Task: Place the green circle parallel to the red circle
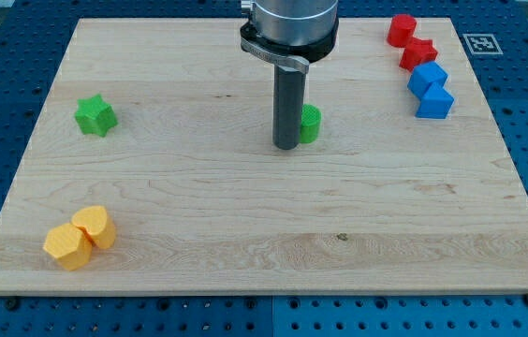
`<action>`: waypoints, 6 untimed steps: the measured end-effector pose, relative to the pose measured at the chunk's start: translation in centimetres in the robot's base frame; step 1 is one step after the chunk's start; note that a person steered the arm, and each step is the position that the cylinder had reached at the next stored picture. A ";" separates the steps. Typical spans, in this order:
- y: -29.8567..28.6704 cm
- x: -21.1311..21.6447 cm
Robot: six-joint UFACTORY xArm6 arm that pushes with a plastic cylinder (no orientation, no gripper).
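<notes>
A wooden board (264, 253) is seen on a blue pegboard table (2, 112). No jaws are fitted; the arm ends in a dark rod.

Nearest the view's bottom, well to the left of my tip (288, 147), two orange blocks (79, 238) are set touching.

At mid-board, my tip is placed against the left side of the green circle (310, 124), which is partly hidden by the rod. A green star (95, 115) is found well to the tip's left.

Farthest, up and to the tip's right, the red circle (401, 30), a red block (418, 53) and two blue blocks (430, 90) are lined up in a touching chain.

A black-and-white marker tag (477, 43) is seen at the top right corner; no readable writing is shown.
</notes>
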State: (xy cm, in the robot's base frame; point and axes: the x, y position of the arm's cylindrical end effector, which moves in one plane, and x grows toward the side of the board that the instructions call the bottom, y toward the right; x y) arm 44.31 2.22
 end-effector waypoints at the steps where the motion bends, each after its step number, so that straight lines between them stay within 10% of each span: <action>1: 0.0 -1.3; 6: 3.6 -6.7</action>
